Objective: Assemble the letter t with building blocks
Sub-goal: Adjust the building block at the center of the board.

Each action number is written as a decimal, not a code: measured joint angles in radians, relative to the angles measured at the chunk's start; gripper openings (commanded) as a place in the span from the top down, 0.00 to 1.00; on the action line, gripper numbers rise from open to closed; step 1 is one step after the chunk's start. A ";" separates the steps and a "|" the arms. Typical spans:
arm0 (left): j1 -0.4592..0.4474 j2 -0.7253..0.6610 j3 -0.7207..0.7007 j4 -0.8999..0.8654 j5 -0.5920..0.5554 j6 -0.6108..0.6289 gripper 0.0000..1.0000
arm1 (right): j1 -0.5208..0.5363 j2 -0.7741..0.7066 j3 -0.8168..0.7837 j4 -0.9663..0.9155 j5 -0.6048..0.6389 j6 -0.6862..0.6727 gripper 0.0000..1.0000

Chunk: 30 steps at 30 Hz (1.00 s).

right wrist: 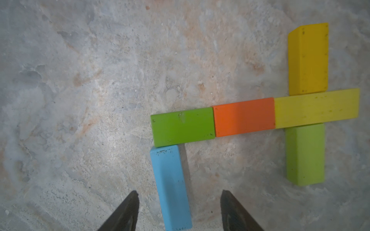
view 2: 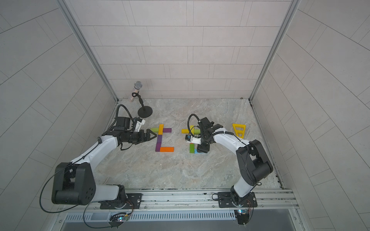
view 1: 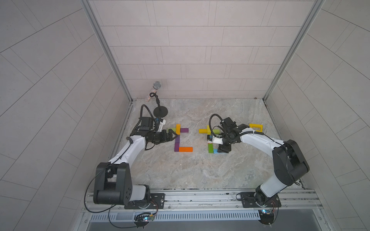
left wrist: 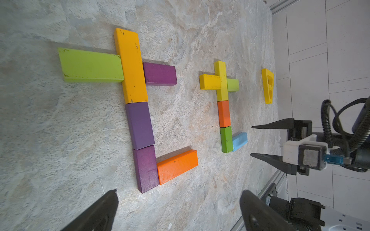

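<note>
From where I stand the job looks all but done: two letters lie flat on the table [view 1: 200, 170], one before each hand. The right hand [right wrist: 180, 192] hangs low over the blue block [right wrist: 170, 186], which lies lengthwise between its fingers [right wrist: 128, 214]. The jaws stand apart with bare table showing on both sides of the block, so the hand is released and grasps nothing. Just past the fingertips the far end of the blue block touches the side of the green block [right wrist: 182, 127]. Beyond that the orange block [right wrist: 243, 118] and the pale yellow bar [right wrist: 316, 108] run on in one line, with a yellow block [right wrist: 308, 60] and a lime block [right wrist: 305, 154] set against either side further out. The blue block sits a little askew to the green one, so I would guess a small squaring-up is all that is left here. The left hand [left wrist: 178, 195] is spread wide and empty, clear of its own letter: a purple stem [left wrist: 140, 126] ahead of its fingertips, an orange foot [left wrist: 177, 167] and a crossbar [left wrist: 90, 66] further out. I see no loose blocks; the yellow frame [view 1: 256, 127] lies unused off beside the right arm
</note>
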 measured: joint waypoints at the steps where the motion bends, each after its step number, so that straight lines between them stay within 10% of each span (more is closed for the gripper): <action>1: 0.000 0.000 0.000 0.000 0.000 0.000 0.00 | 0.005 0.004 -0.005 -0.001 0.000 -0.004 0.38; 12: 0.000 0.000 0.000 0.001 0.000 0.000 0.00 | 0.026 0.127 0.049 -0.019 0.045 -0.009 0.54; 30: 0.000 0.002 -0.001 0.012 0.000 0.000 0.00 | 0.043 0.151 0.074 -0.039 0.057 -0.007 0.51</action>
